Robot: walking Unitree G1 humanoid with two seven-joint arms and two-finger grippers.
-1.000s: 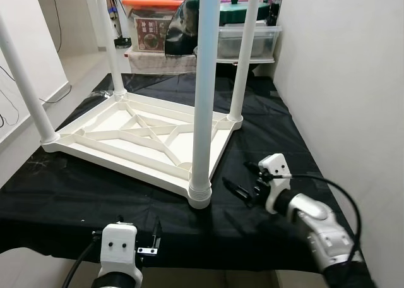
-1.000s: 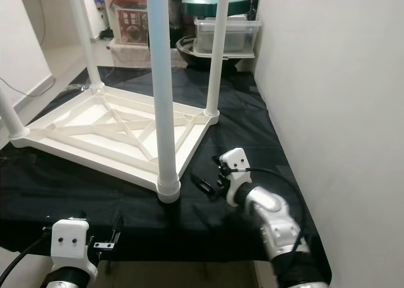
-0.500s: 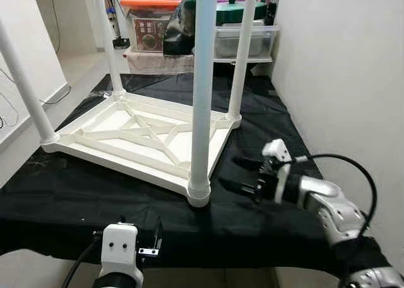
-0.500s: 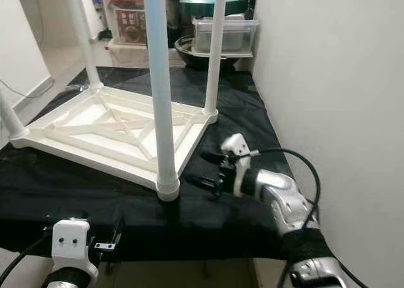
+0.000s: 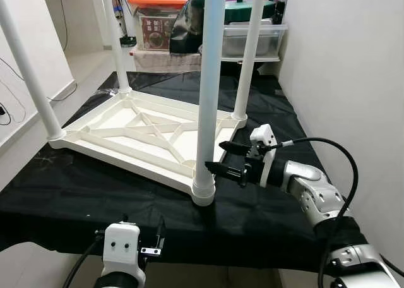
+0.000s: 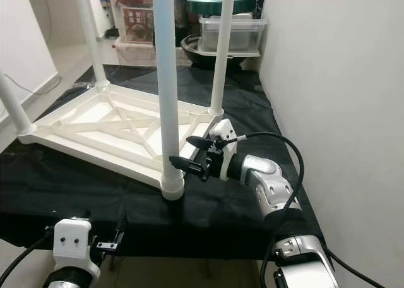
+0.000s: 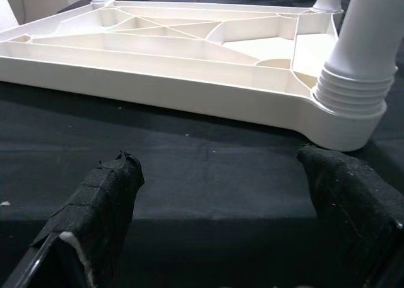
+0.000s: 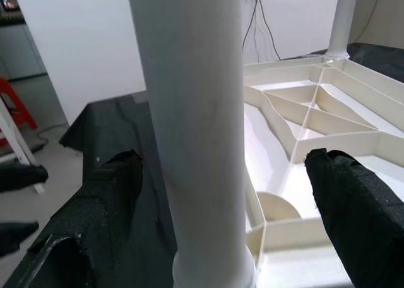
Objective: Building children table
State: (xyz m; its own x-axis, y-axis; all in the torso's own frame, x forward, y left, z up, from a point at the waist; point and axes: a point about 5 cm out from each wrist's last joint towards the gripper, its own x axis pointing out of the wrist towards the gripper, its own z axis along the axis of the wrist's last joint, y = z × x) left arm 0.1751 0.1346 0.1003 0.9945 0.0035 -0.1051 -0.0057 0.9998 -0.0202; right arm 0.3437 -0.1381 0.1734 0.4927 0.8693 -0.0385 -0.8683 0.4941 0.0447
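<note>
The white children's table (image 5: 126, 136) lies upside down on a black cloth (image 5: 76, 193), with its legs pointing up. The near leg (image 5: 208, 79) stands in the front corner socket. My right gripper (image 5: 215, 156) is open just above that leg's base, one finger on each side. In the right wrist view the leg (image 8: 196, 124) stands between the two pads (image 8: 107, 199) with a gap on both sides. My left gripper (image 7: 224, 180) is open and low at the cloth's front edge, facing the same corner socket (image 7: 350, 98) from a short way off.
A white wall (image 5: 353, 79) runs close along the right side. Stacked storage boxes (image 5: 164, 23) and a clear tub (image 5: 252, 38) stand behind the table. The cloth-covered surface ends just before my left wrist (image 5: 121, 247). Pale floor (image 5: 82, 67) lies to the left.
My right gripper has swung up and left from the bare cloth to the near leg, and its fingers now flank the leg. The left arm has stayed put.
</note>
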